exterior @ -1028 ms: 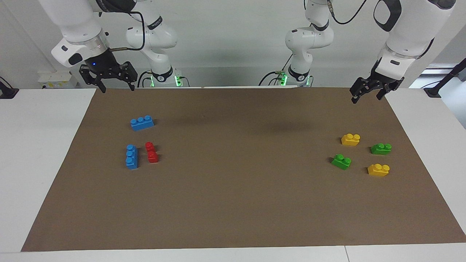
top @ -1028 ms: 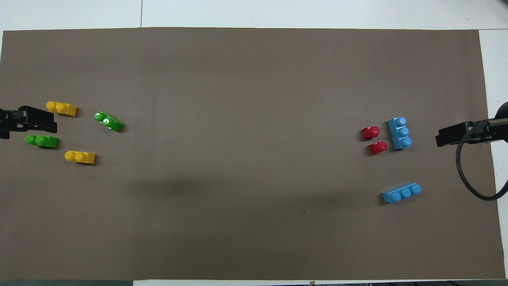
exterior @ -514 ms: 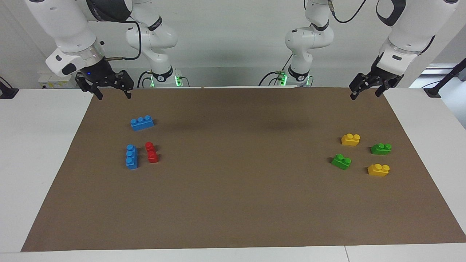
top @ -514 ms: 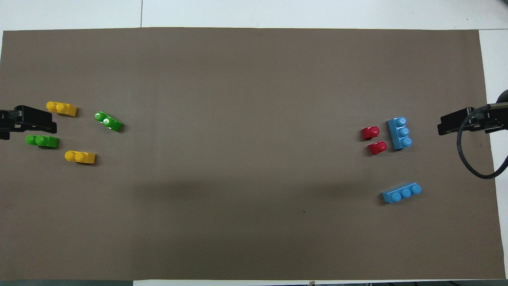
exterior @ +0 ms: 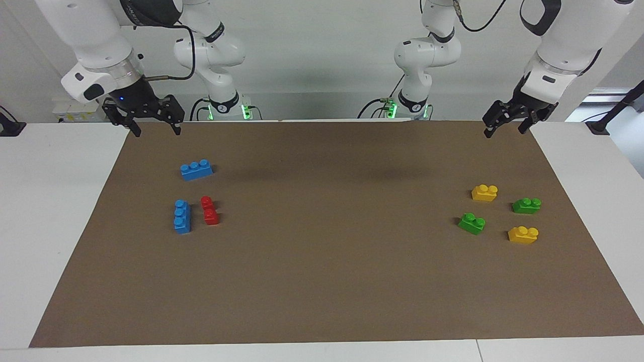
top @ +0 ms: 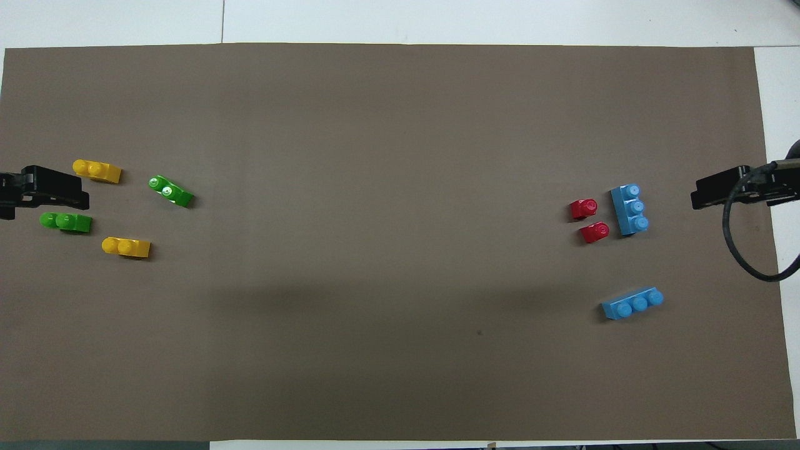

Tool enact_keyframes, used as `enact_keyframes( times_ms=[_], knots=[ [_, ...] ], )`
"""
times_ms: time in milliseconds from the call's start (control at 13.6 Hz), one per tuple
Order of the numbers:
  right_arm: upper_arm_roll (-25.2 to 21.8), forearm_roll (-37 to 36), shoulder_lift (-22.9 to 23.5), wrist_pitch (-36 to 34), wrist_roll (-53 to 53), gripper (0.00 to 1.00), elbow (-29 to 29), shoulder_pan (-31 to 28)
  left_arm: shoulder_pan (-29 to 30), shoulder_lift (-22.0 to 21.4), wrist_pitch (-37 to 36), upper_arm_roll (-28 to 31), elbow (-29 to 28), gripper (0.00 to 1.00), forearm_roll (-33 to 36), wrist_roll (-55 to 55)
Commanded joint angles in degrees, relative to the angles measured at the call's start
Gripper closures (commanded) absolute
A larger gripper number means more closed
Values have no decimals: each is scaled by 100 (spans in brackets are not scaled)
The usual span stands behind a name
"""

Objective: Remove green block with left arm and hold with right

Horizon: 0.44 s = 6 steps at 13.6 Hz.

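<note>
Two green blocks lie on the brown mat (exterior: 322,291) toward the left arm's end: one (exterior: 472,223) (top: 170,191) closer to the middle, the other (exterior: 527,205) (top: 65,222) by the mat's edge. My left gripper (exterior: 504,131) (top: 74,192) hangs open and empty, raised over the mat's corner by the robots, apart from both blocks. My right gripper (exterior: 156,131) (top: 703,195) hangs open and empty over the mat's corner at the right arm's end.
Two yellow blocks (exterior: 484,192) (exterior: 522,235) lie beside the green ones. At the right arm's end are two blue three-stud bricks (exterior: 196,170) (exterior: 182,216) and a red pair (exterior: 209,210). White table (exterior: 50,201) surrounds the mat.
The right gripper has shifted a little along its end of the table. The left gripper has lifted slightly. No block has moved.
</note>
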Motion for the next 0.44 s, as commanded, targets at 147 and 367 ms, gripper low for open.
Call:
enact_keyframes(
  times_ms=[147,367],
  knots=[
    [-59,-81,119,-54,59,0,115,54,-21,-69,-108,28,31,0,-81,86],
    [-59,-81,119,-19,50,0,106,54,-30,-78,-99,10,5,0,-72,68]
  ],
)
